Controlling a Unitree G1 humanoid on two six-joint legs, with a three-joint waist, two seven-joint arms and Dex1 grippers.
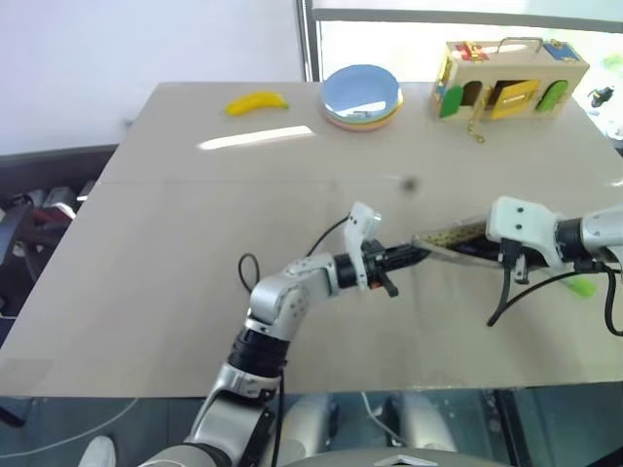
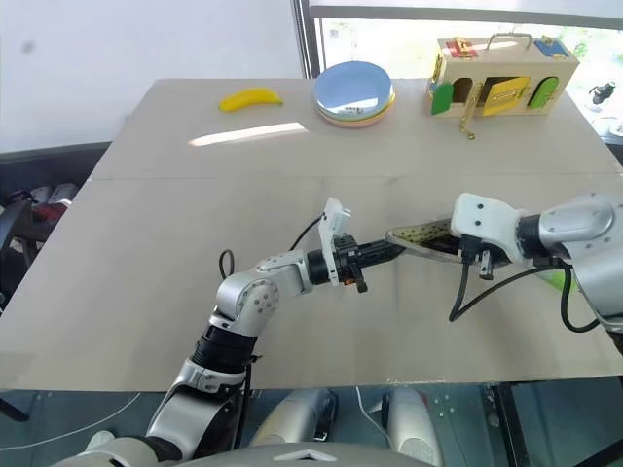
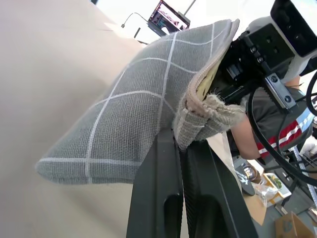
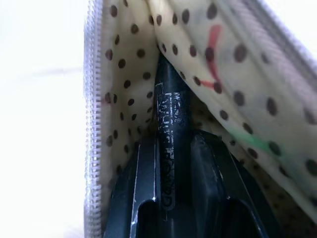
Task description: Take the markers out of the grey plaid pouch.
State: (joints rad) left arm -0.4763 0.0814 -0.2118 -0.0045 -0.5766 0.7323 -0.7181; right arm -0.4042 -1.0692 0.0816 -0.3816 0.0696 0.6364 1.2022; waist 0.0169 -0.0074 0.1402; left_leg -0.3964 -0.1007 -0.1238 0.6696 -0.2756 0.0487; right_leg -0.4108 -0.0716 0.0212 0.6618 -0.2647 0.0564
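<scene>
A: Two grippers meet at the grey plaid pouch (image 1: 450, 240) in our left eye view, lifted over the desk (image 1: 146, 253) toward its right edge. The left gripper (image 1: 407, 258) pinches the pouch's near end; a light-green highlighter (image 1: 582, 286) lies by the right edge.

B: In our left wrist view, the fingers (image 3: 158, 193) are clenched on the pouch's frayed corner.

A: In our right wrist view, the right gripper (image 4: 173, 144) sits inside the dotted lining, clamped on a black marker end (image 4: 167, 99).
</scene>
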